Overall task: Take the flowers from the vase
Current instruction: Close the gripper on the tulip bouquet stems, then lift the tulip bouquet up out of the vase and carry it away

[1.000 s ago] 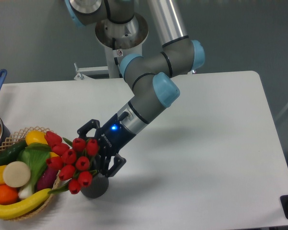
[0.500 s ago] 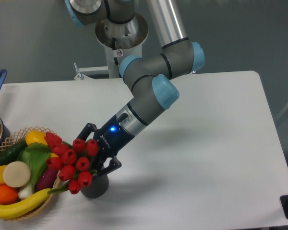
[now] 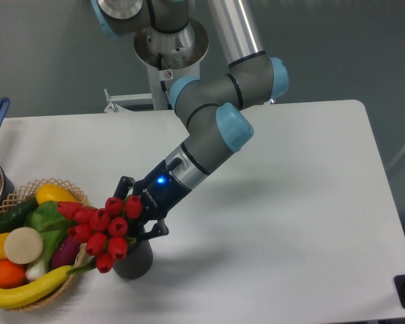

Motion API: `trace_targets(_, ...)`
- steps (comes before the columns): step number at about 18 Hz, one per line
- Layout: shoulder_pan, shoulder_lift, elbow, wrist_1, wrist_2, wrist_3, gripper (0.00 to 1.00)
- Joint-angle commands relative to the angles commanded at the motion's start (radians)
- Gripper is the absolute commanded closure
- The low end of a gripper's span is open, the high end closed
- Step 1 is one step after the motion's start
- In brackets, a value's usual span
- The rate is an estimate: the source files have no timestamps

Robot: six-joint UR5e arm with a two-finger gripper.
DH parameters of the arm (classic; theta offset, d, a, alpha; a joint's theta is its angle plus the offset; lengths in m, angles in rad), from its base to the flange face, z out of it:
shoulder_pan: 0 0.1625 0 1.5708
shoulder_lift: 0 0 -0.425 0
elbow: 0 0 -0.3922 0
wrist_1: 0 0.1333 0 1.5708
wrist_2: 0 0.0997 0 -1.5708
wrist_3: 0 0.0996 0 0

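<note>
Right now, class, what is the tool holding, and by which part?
The tool appears closed on the flowers, gripping the stems just above the vase.

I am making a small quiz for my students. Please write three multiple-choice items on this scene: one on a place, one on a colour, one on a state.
1. Where is the wicker basket?
A. left of the vase
B. right of the vase
C. behind the arm

2. What colour are the flowers?
A. white
B. red
C. blue

3. Where are the flower stems?
A. in the vase
B. flat on the table
C. in the basket

Key: 1 A, the basket sits at the left table edge. 2 B, the buds are red. 3 A, the bunch leans out of the vase, with the hand beside it.
</note>
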Motion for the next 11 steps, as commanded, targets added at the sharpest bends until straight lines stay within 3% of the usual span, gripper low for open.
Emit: trace_targets(11,0.023,0.081,0.035,-0.002,-0.022,-0.150,0.64)
